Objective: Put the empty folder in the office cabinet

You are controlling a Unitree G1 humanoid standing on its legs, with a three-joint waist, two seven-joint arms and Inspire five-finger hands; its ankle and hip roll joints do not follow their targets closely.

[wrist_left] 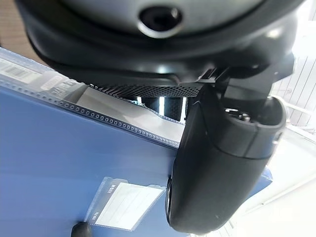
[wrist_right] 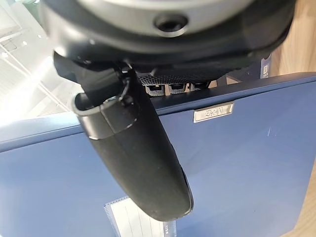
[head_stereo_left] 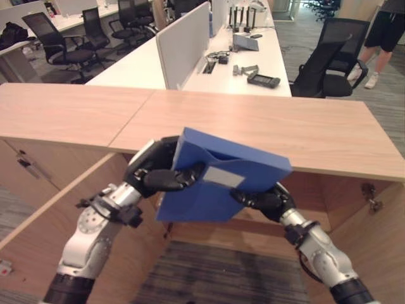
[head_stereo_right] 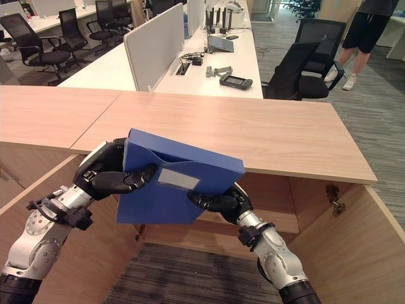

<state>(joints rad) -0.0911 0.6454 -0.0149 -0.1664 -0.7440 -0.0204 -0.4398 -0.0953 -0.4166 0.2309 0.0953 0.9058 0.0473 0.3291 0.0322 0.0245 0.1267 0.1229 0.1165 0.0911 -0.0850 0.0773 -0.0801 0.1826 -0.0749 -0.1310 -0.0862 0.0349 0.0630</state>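
Left hand (head_stereo_left: 158, 170) clamped, right hand (head_stereo_left: 262, 201) not yet closed, on tilted blue folder (head_stereo_left: 215, 190), before open wooden cabinet (head_stereo_left: 266, 130).

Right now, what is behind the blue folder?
Behind the blue folder are the open cabinet's dark interior and wooden top edge. The left hand grips it, the right hand is at it but not yet closed; their fingers behind and the shelf contents are covered.

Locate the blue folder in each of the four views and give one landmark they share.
Left eye view: blue folder low centre, before the wooden cabinet top.
Right eye view: left of centre.
Left wrist view: lower left.
Right wrist view: across the middle.
Shared landmark: its pale label pocket.
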